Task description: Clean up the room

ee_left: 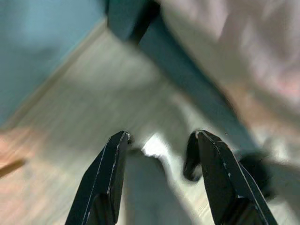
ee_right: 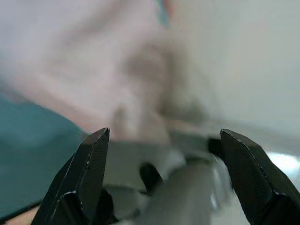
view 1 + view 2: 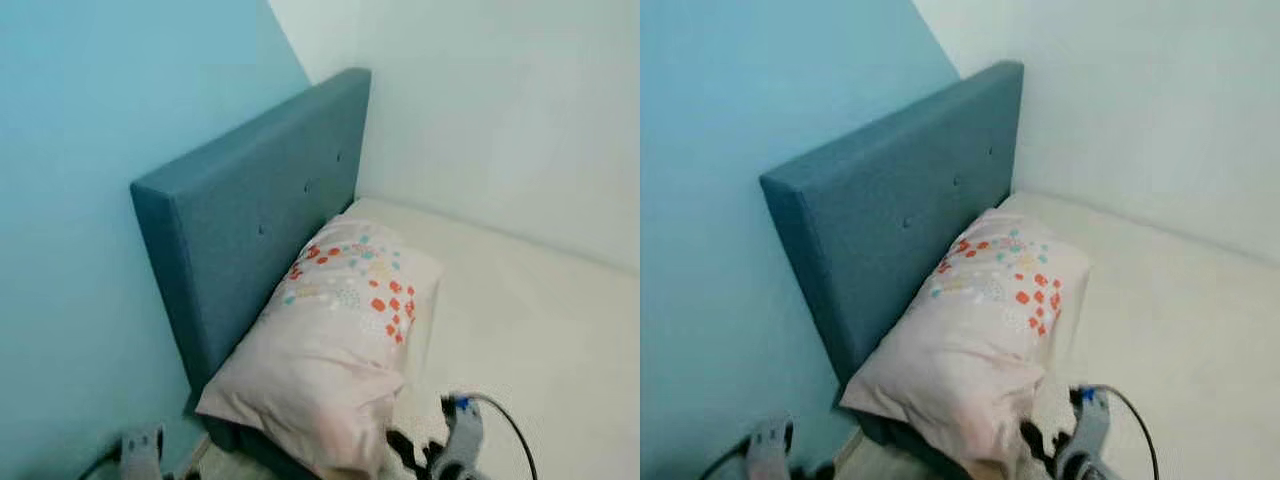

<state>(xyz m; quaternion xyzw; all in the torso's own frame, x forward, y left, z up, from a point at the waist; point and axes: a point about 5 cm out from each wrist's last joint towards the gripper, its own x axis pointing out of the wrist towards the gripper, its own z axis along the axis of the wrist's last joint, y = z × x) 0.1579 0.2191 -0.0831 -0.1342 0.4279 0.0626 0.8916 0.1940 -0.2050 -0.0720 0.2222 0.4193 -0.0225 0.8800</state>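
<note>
One pillow [image 3: 335,345] lies on the bed, pale pink with a patch of orange, red and teal flowers near its far end. Its long side leans against the blue-grey upholstered headboard [image 3: 250,215]; its near end droops over the near edge of the white mattress [image 3: 540,330]. Headboard is button-tufted, standing against a light blue wall [image 3: 90,200] on the left. White wall [image 3: 500,110] runs behind the mattress on the far right, the two meeting at the corner above the headboard.

Right gripper [image 2: 164,140] sits at the near edge of the bed, just right of the pillow's drooping end; right wrist view shows its two black fingers spread wide, nothing between them, blurred pink fabric and teal bed frame beyond. A black cable loops off that arm.

Left gripper [image 1: 161,137] hangs low at near left beside the blue wall, fingers apart and grasping nothing, over pale wood-look floor [image 1: 75,117] beside the dark bed frame [image 1: 187,79].
</note>
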